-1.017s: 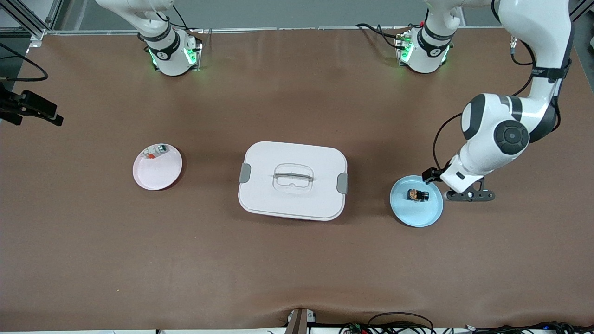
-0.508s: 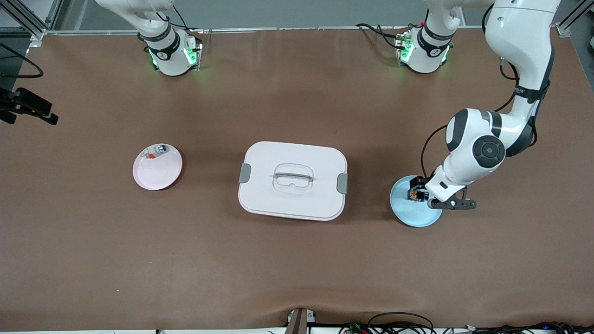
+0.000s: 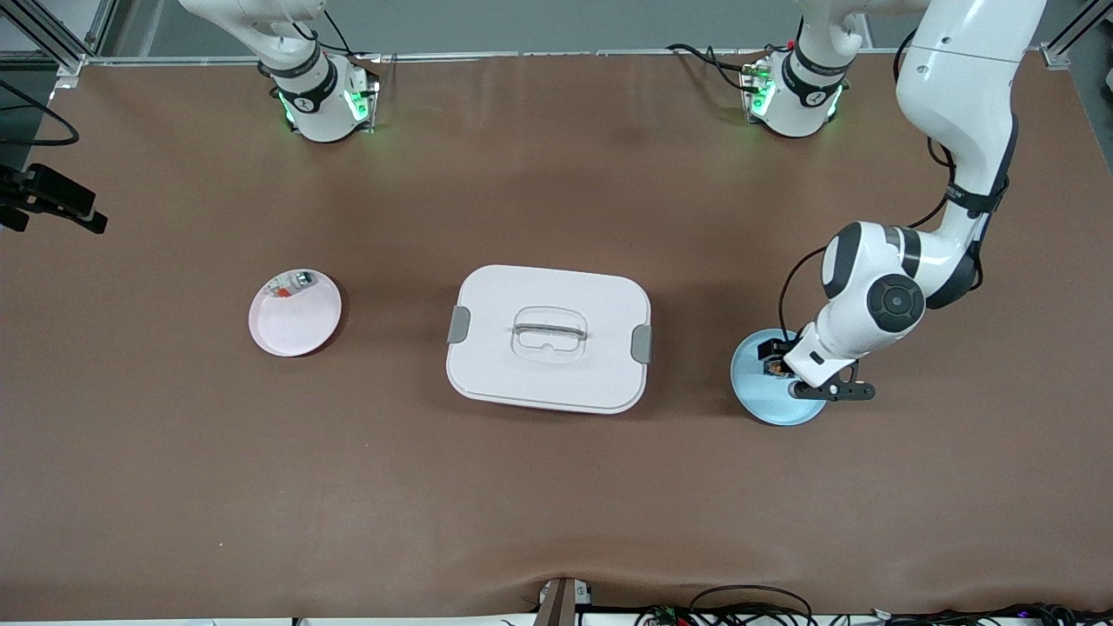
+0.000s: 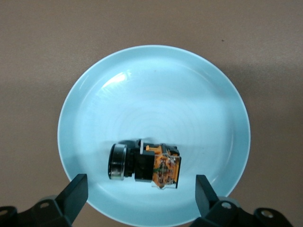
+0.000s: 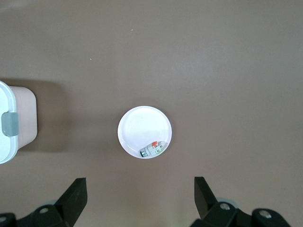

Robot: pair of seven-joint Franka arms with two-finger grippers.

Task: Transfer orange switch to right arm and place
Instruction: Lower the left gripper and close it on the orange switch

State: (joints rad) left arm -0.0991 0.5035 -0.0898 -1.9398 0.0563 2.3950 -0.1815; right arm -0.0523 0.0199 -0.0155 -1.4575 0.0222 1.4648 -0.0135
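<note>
The orange switch (image 4: pixel 147 165), a small black block with an orange face (image 4: pixel 166 171), lies on its side on the light blue plate (image 4: pixel 142 71) toward the left arm's end of the table. In the front view the left arm's hand covers most of the switch (image 3: pixel 770 367) on that plate (image 3: pixel 765 402). My left gripper (image 4: pixel 141 191) hangs open just over the plate, its fingers (image 4: pixel 77 190) wide on either side of the switch and touching nothing. My right gripper (image 5: pixel 140 194) is open and empty, high over the table beside the pink plate (image 5: pixel 142 124).
A white lidded box (image 3: pixel 548 339) with grey clasps stands mid-table between the two plates. The pink plate (image 3: pixel 296 320) toward the right arm's end holds a whitish part with a red-orange patch (image 3: pixel 291 283). Cables run along the table's front edge.
The left arm has swung its hand from beside the blue plate to over it, now covering the switch in the front view. Both grippers stayed open.
</note>
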